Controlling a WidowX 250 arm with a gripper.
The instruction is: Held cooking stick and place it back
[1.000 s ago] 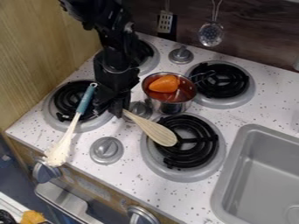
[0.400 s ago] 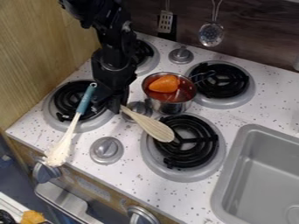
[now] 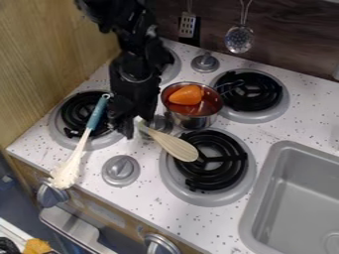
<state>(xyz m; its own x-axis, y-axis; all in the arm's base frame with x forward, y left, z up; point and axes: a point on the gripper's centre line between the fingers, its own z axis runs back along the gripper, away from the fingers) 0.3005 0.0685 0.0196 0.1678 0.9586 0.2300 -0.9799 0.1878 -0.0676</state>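
Because the fingers [image 3: 126, 132] of the black two-finger gripper [image 3: 138, 127] appear parted at the handle end of the pale wooden cooking stick with its long, flat, rounded head [image 3: 177, 148], the step in hand is judged to be the release that ends the placing back; no firm grasp is apparent.

Position of stick: handle end just beside the gripper; shaft slanting past the grey round knob [image 3: 159, 124] behind it; head over the near edge of the black coil burner [image 3: 212, 159] with the silvery rim, on the side facing the gripper. Whether the handle end is wholly free of contact cannot be told.

Nearby: small shiny metal pot [image 3: 193, 119] holding an orange rounded piece [image 3: 186, 95], just beyond the stick; blue-handled utensil with a pale, ragged head [image 3: 65, 173], on the gripper's other side, lying across another burner [image 3: 68, 135].

Next move, as judged: confirm that the stick is supported; then lift the fingers straight up, keeping them parted; only afterwards withdraw the arm. Main risk: a finger catching the handle and swivelling the head across the coil; lesser risks are a nudge to the pot or to the blue handle.
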